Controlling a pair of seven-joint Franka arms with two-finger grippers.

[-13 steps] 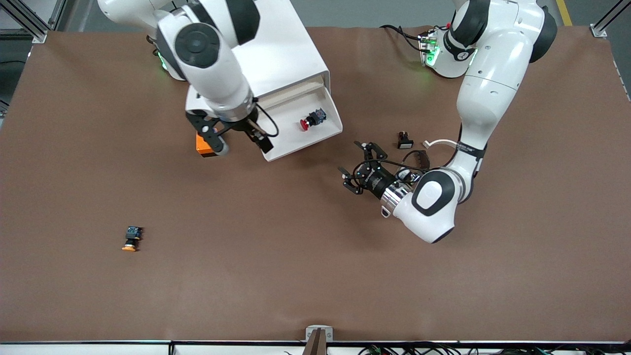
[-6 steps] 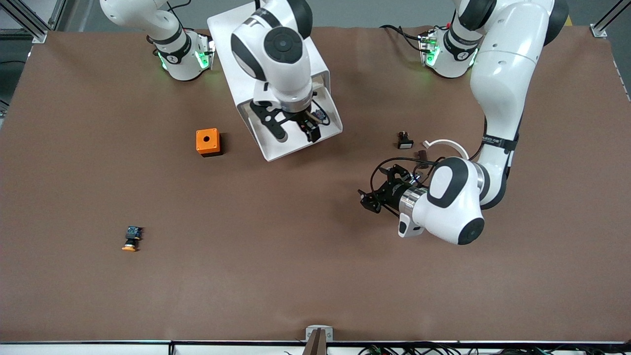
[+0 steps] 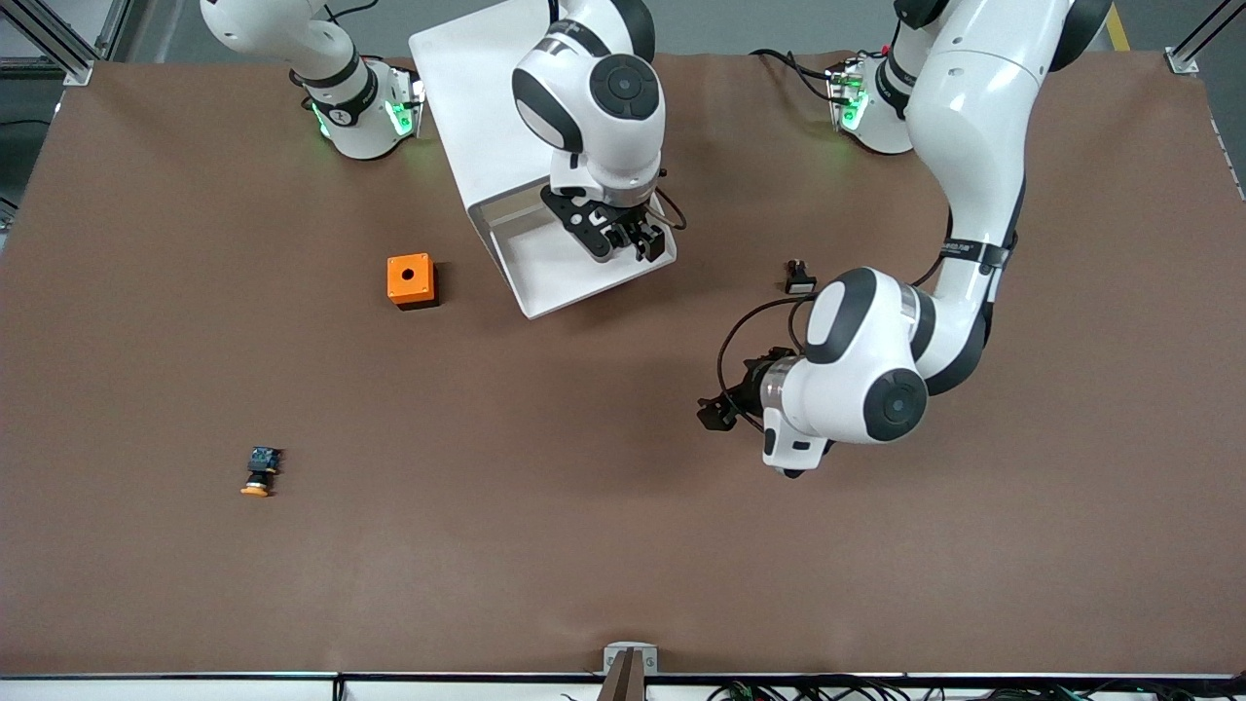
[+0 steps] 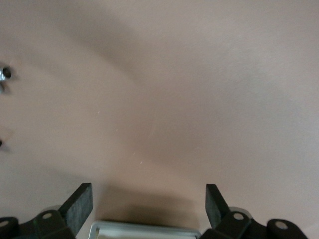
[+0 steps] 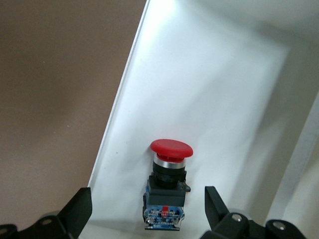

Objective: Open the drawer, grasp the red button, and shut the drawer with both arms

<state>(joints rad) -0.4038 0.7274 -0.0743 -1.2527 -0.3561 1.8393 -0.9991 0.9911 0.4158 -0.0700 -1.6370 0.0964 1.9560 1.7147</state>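
The drawer (image 3: 545, 277) stands pulled out of the white cabinet (image 3: 467, 88), toward the front camera. The red-capped button (image 5: 168, 181) lies on its side on the drawer's floor (image 5: 199, 89). It shows only in the right wrist view, because the right gripper hides it in the front view. My right gripper (image 3: 623, 239) hangs just over the button. It is open and empty, and its fingers (image 5: 79, 209) stand on either side of the button's bluish back end. My left gripper (image 3: 715, 414) is open and empty high over bare table, nearer the front camera than the drawer.
An orange box (image 3: 409, 280) sits beside the drawer toward the right arm's end. An orange-capped button (image 3: 258, 472) lies nearer the front camera. A black button with a white face (image 3: 799, 277) lies by the left arm. The left wrist view shows brown table (image 4: 164, 99).
My right gripper has moved from beside the orange box across the drawer to above the red button. My left arm has swung its gripper away from the drawer, toward the front camera.
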